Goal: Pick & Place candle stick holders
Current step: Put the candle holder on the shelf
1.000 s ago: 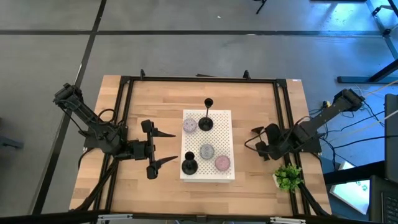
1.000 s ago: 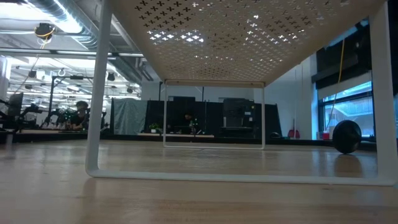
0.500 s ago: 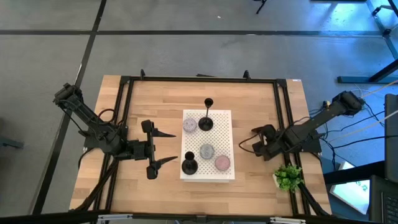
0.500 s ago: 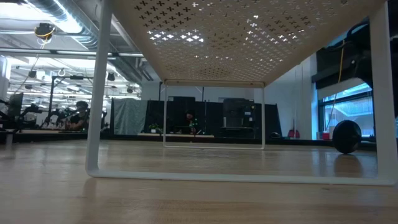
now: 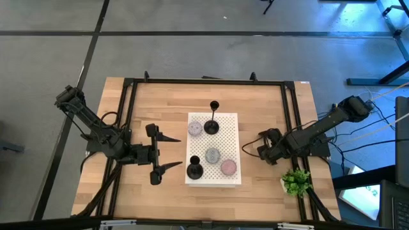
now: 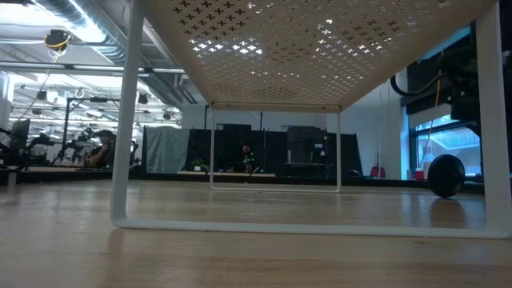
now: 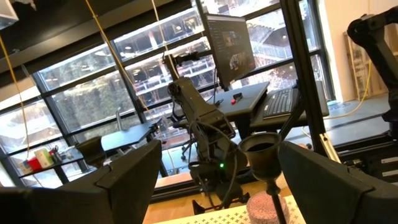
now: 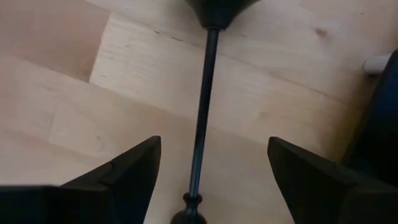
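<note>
while the right hand (image 8: pixel 212 142) is hovering over the table (image 5: pixel 160 102) just beside the right edge of the white perforated stand (image 5: pixel 231 121), its fingers are standing wide apart with nothing gripped. the right wrist view is showing the thin stem of one candle stick holder (image 8: pixel 203 112) running between them over bare wood; whether this holder is standing or lying cannot be told.

judging from this, the step in hand is the grasp of that holder. the stem is sitting slightly toward one finger, so the hand is best centred on it before closing. a slim round stem is likely to roll or twist, so the closing should be slow and square across it, away from the flared end.

two other holders are standing on the stand: a tall holder (image 5: pixel 211 125) at its far end and a short holder (image 5: pixel 194 170) at its near left corner, with three round candles (image 5: pixel 212 155) between them. the carry path should be kept clear of these.

the left hand (image 5: pixel 179 151) is waiting just left of the stand, fingers spread and empty.
</note>
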`<state>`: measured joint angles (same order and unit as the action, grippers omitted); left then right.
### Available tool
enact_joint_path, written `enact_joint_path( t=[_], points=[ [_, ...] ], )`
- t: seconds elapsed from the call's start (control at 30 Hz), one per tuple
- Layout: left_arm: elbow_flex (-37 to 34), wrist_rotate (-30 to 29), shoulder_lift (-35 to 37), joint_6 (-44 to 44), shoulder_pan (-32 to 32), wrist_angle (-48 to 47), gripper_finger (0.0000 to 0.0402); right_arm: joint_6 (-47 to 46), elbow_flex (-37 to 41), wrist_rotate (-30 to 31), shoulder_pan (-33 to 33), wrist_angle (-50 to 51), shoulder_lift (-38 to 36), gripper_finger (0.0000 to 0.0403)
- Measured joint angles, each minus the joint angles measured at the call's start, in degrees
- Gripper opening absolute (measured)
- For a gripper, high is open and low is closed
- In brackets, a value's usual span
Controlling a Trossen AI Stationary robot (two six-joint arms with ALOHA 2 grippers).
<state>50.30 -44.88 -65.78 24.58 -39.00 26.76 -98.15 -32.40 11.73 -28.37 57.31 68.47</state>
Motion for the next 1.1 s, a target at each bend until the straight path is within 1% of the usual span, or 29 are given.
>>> enact_joint_path(
  t=[0.17, 0.3, 0.83, 0.97, 1.1],
  points=[
    [0.0, 0.0, 0.0, -0.3, 0.0, 0.0, 0.0322, 0.0, 0.0, -0.7, 0.5, -1.4, 1.5, 0.0271],
    [0.0, 0.0, 0.0, -0.3, 0.0, 0.0, 0.0322, 0.7, 0.0, -1.8, 0.7, -1.8, 2.0, 0.0243],
    [0.0, 0.0, 0.0, -0.4, 0.0, 0.0, 0.0322, 0.7, 0.0, -1.9, 0.7, -2.4, 2.4, 0.0087],
    [0.0, 0.0, 0.0, -0.4, 0.0, 0.0, 0.0322, 0.7, 0.0, -1.9, 0.7, -2.5, 2.4, 0.0063],
    [0.0, 0.0, 0.0, -0.4, 0.0, 0.0, 0.0322, 0.7, 0.0, -1.9, 0.7, -2.5, 2.4, 0.0049]
  ],
)
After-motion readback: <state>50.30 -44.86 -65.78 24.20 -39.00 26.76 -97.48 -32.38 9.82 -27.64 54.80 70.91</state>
